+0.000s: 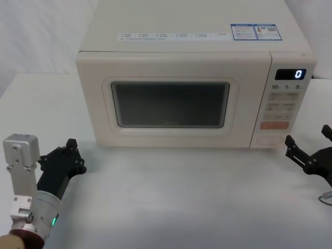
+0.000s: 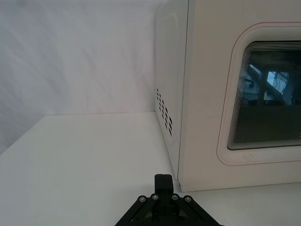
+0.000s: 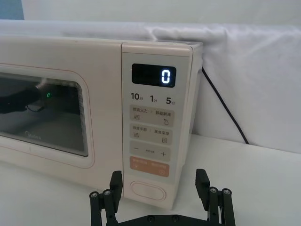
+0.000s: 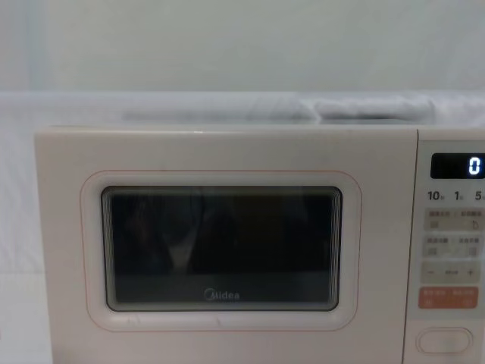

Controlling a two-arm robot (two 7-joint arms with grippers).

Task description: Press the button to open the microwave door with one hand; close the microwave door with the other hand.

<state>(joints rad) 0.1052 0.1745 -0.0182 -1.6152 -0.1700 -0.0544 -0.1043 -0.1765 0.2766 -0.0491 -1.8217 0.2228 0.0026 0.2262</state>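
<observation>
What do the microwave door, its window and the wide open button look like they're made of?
Microwave door: likely matte cream plastic, with an even, dull surface. Window: dark glossy glass or clear plastic; the right wrist view shows reflections in it. Button: apparently the same matte cream plastic, with a thin moulded outline.

Light is bright, even and diffuse; the microwave (image 1: 194, 88) casts only a faint soft shadow on the counter (image 1: 181, 197) just in front of its base; the microwave door (image 4: 220, 250) window carries dim reflections, with a green glint mirrored in it in the right wrist view; the display digit glows crisply; the chest view is slightly soft; whites look washed out.
</observation>
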